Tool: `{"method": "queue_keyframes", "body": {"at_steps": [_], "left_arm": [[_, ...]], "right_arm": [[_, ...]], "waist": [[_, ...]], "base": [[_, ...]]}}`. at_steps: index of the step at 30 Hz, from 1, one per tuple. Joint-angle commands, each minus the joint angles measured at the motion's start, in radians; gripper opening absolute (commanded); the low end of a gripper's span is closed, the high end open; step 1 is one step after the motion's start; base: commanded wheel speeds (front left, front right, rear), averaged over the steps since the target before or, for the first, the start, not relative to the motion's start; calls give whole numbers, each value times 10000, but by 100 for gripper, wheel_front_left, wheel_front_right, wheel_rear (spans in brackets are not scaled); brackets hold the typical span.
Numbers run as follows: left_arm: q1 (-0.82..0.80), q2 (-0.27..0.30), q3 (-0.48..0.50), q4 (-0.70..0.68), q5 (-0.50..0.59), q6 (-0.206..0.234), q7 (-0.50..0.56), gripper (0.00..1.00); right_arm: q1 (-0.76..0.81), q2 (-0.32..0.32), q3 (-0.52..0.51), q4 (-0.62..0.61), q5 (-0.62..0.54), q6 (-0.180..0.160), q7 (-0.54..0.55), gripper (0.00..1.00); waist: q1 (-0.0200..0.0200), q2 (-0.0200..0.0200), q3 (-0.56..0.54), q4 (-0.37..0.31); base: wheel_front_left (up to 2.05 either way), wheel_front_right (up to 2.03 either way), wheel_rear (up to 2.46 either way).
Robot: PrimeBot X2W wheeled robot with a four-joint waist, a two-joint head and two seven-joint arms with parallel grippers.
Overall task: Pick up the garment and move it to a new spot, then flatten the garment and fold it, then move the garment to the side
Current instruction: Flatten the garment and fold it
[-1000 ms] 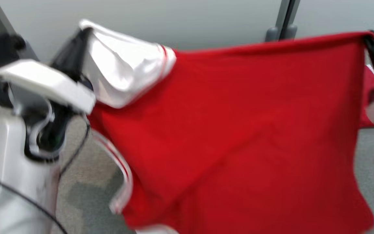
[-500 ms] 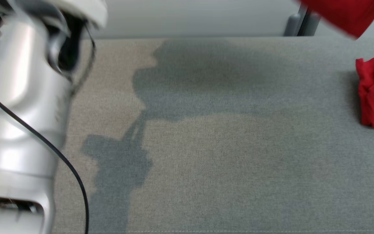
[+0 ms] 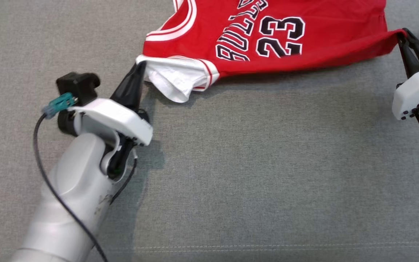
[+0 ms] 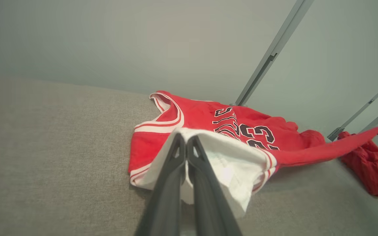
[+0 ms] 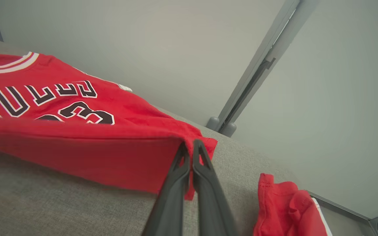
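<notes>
Two pincers [image 3: 141, 66] [image 3: 403, 33], one jersey [image 3: 340, 40], one red bundle [image 5: 287, 209]

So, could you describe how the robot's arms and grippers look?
Each gripper has two long, dark, tapering fingers. The left gripper has a white wrist shell, a rounded silver-grey forearm and a thin black cable ending at a teal plug. The right gripper has a similar white shell.
</notes>
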Motion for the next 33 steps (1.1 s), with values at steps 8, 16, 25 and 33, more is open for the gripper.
{"method": "queue_keyframes", "body": {"at_steps": [8,16,25,33], "left_arm": [[1028,969,425,-1023,-318,-70,-269,0],[2386,1813,1196,-4144,-919,381,-197,0],[3070,3143,2839,-11187,-1961,2448,1707,0],[1928,3341,2764,-11261,-3594,3290,4026,0]], "right_arm": [[1315,-279,-149,-1041,26,-15,-60,0],[1925,-1030,-738,-2648,672,-15,-60,0],[2505,-2279,-2197,-5377,618,-15,429,0],[2620,-2292,-2499,-7200,1358,-15,2302,0]], "waist": [[0,0,-1170,-156],[0,0,-2478,-278],[0,0,-3448,-509],[0,0,-2662,-341]], "base": [[0,0,0],[0,0,0],[0,0,0],[0,0,0]]}}
